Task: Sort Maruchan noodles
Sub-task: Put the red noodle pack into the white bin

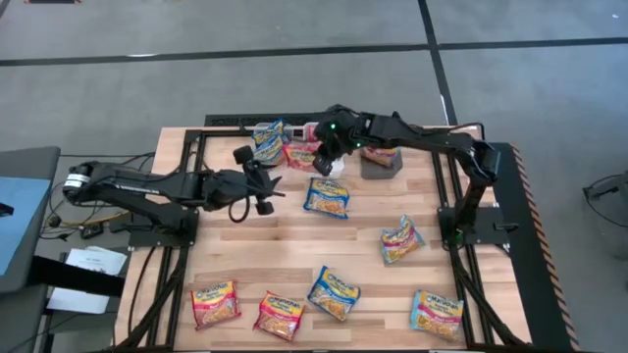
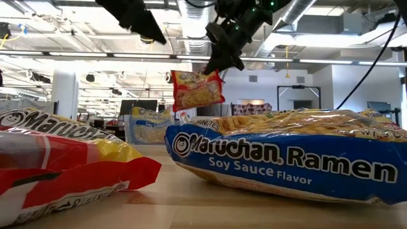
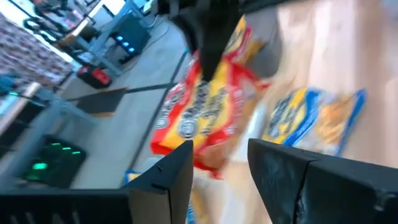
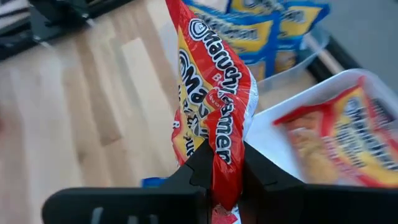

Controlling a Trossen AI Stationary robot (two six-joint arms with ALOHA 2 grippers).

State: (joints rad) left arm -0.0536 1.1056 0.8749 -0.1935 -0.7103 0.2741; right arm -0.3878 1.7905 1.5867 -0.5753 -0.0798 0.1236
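Table space lies open across the middle, a band of wood with only two packets on it between the far cluster and the near row of packets. The right gripper hangs above the far edge, its fingers pinched tight on a red-trimmed Maruchan packet, which dangles clear of the wood beside a white bin. That bin already holds one red-trimmed packet; a clear bin next to it holds blue-trimmed packets, though their count cannot be told. The left gripper hovers near the table's centre-left, fingers spread apart and holding nothing. A dark grey bin sits under the right arm at the far edge. Six packets lie loose on the wood: two blue, one orange and three red or pink, four of them lined along the near edge.
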